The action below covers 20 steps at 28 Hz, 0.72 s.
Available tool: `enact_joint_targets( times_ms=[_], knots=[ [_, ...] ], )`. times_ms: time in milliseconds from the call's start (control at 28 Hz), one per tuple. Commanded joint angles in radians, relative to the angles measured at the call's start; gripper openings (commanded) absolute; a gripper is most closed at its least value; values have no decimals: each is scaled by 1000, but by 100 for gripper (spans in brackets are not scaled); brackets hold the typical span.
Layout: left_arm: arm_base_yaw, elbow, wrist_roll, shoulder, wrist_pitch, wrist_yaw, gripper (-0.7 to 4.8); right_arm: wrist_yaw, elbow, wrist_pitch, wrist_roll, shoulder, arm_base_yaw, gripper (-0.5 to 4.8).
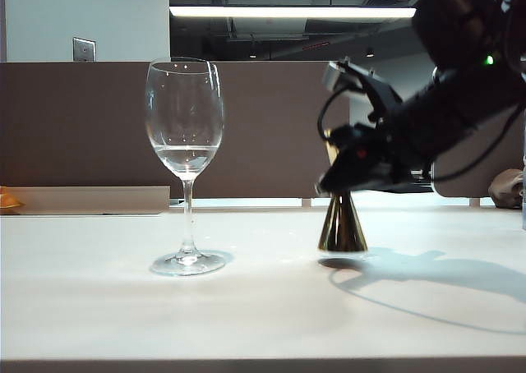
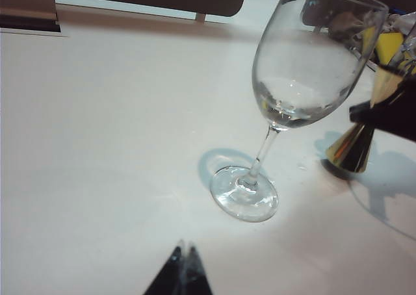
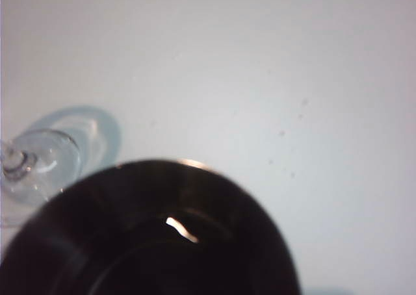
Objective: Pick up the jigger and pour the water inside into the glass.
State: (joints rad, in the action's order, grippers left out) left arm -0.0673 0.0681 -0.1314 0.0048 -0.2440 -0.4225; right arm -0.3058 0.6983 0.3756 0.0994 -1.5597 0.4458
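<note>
The gold jigger is held upright just above the white table, right of the glass. My right gripper reaches in from the right and is shut on its waist, hiding the upper cone. The left wrist view shows the jigger with that black gripper across it, beside the glass. In the right wrist view the jigger's dark mouth fills the near part; water inside cannot be made out. A shallow layer of clear water sits in the glass bowl. My left gripper is shut and empty, well short of the glass foot.
A brown partition runs behind the table. A low beige ledge and an orange object lie at the far left. The glass foot is close beside the jigger. Yellow items sit behind the glass.
</note>
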Motion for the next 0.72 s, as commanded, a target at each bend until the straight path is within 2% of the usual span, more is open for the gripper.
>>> enact_joint_targets(
  times_ms=[36, 107, 322, 715],
  knots=[
    [2, 3, 1, 1, 13, -1, -5, 16, 24, -16, -1, 44, 0, -1],
    [2, 3, 1, 1, 13, -1, -5, 16, 31, -46, 4, 67, 0, -1],
    [2, 3, 1, 1, 13, -1, -5, 17, 147, -311, 58, 177, 0, -1],
    [2, 3, 1, 1, 13, -1, -5, 19, 360, -449, 61, 218, 0, -1]
  ],
)
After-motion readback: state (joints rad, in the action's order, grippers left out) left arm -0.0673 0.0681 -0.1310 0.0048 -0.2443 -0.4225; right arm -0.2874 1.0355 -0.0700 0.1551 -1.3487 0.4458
